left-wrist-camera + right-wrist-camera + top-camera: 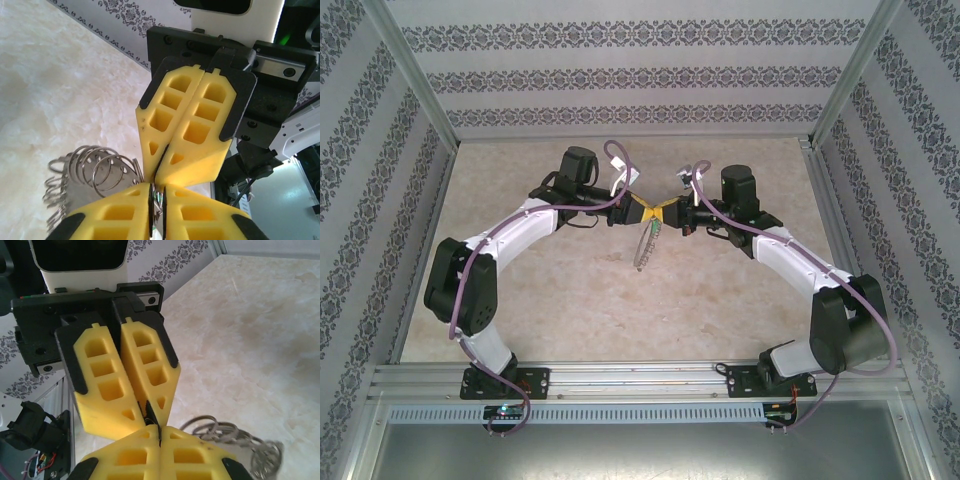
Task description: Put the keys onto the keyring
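**A:** Where's the keyring (643,248)?

**B:** Mid-air, approx. ctr of the cell, over the table (550,310). In the top cam it hangs down from the spot where the 2 grippers meet tip to tip.

**A:** L gripper (157,212)?

**B:** Still closing. In the L wrist cam its yellow fingers (120,217) sit almost together w/ a thin dark metal strip betw. them, which looks like the hoop's wire. So it's closing on the keyring.

**A:** R gripper (160,437)?

**B:** Clamped tight, pads pressed together w/ hardly any gap. Its tips sit right against the L tips, nose to nose. Can't tell if it has the wire as well, since the fingers hide the contact pt.

**A:** And the bits on the rim?

**B:** A bunch of small silvery rings (100,172) fans out just beside the pinch. It's on the L of the fingers in the L wrist cam and on the R of them in the R wrist cam. The loops overlap and a few lie blurred at the frame edge.

**A:** Key?

**B:** The top cam has a greenish speck (655,232) at the top of the hanging bunch, just under the R fingertips. Too small to call.

**A:** Arms?

**B:** Both arch inward w/ elbows out to the sides, and the wrists face each other at the same height. Cables loop over each forearm.
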`<action>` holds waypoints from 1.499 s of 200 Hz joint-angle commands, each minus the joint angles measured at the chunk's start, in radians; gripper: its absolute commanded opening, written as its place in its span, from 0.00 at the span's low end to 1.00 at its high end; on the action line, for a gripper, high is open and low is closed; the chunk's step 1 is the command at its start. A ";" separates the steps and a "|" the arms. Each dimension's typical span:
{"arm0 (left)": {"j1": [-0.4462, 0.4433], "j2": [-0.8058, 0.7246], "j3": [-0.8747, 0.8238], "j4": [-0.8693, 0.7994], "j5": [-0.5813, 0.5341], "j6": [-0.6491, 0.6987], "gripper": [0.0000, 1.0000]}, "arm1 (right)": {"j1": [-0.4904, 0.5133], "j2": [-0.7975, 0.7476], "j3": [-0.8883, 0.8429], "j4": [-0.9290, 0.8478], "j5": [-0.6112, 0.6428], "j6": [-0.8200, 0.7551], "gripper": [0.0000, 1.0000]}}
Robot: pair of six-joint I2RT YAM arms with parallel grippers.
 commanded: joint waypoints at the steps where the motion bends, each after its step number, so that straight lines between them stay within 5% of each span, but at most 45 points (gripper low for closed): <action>1: 0.003 0.007 -0.020 0.050 0.058 0.002 0.07 | -0.002 0.011 0.039 0.050 -0.009 0.009 0.00; 52: 0.003 -0.001 -0.036 0.108 0.057 -0.030 0.00 | -0.009 -0.008 0.022 0.077 -0.002 0.039 0.00; 79: 0.003 -0.014 -0.065 0.185 0.048 -0.070 0.00 | -0.045 -0.061 -0.044 0.166 0.018 0.113 0.27; 121: 0.003 -0.044 -0.117 0.302 0.024 -0.137 0.00 | -0.070 -0.137 -0.155 0.253 0.050 0.179 0.37; 197: 0.003 -0.090 -0.193 0.481 -0.001 -0.248 0.00 | -0.038 -0.177 -0.292 0.403 0.082 0.278 0.43; 300: 0.003 -0.125 -0.201 0.500 -0.002 -0.269 0.00 | 0.032 -0.087 -0.272 0.414 0.119 0.255 0.43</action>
